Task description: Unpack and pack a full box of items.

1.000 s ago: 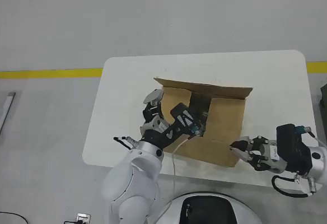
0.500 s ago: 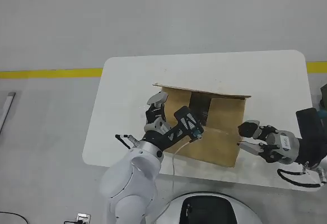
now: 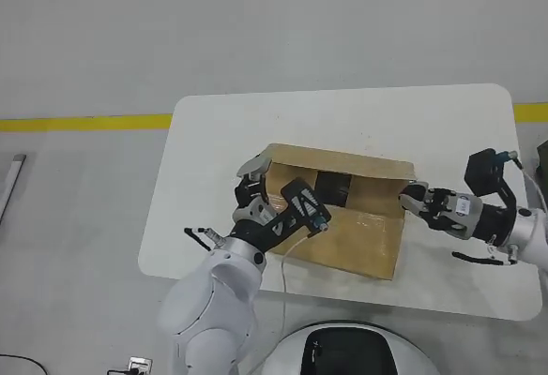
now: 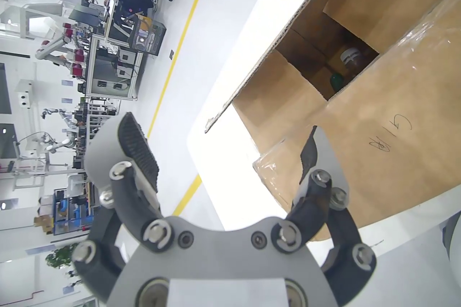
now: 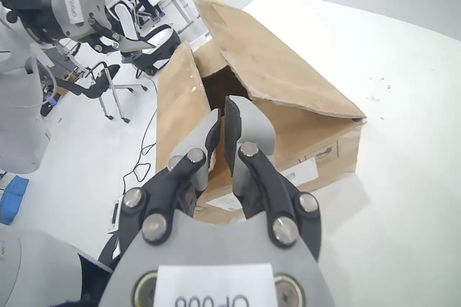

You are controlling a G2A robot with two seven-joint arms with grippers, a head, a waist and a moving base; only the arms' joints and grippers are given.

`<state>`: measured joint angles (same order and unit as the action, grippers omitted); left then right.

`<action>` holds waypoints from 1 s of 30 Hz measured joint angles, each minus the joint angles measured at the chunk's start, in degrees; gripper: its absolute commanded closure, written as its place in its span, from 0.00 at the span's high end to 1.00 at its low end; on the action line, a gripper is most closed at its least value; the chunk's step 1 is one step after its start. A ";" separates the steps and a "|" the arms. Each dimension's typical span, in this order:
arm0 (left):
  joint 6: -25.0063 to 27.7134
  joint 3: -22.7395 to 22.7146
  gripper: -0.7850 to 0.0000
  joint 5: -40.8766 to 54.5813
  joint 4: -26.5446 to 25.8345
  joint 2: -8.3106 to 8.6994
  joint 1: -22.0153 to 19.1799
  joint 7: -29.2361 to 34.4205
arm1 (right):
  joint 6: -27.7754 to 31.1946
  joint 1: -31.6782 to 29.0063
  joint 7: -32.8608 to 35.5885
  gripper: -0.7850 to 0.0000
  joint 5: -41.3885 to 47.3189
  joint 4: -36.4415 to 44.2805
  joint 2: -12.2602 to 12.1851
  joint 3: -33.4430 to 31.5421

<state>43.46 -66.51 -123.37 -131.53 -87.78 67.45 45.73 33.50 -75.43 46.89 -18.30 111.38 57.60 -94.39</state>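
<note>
A brown cardboard box (image 3: 358, 220) sits near the middle of a white rounded table (image 3: 443, 122), its near long top flap folded down almost flat and the far one standing up at a slant, with a dark gap left open between them. Through that gap the left wrist view shows a jar with a pale lid (image 4: 351, 56) and a dark green item (image 4: 336, 80) beside it, down inside the box. The left gripper (image 3: 252, 183) hangs at the box's left end with its claw released, fingers spread wide: one over the table's edge, the other over the near taped flap. The right gripper (image 5: 221, 114) is at the box's right end, clenched so that only a thin slit remains between its fingers; whether any cardboard is pinched there cannot be told.
</note>
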 measured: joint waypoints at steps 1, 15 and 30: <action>-0.17 -0.04 1.00 0.07 -0.16 0.03 0.18 0.00 | -0.25 0.99 -0.51 0.07 -0.63 -0.79 0.03 0.76; -1.36 -1.73 1.00 0.12 -1.63 0.60 2.35 0.15 | -14.58 12.98 -17.18 0.00 -6.92 -12.87 1.65 9.27; -2.71 -2.24 1.00 0.36 -2.39 1.06 3.29 0.03 | -13.73 16.36 -15.10 0.11 -3.22 -13.98 1.89 11.36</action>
<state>40.75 -68.75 -123.01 -133.92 -86.71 70.75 45.77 19.77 -59.07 31.79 -21.52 97.40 59.49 -83.03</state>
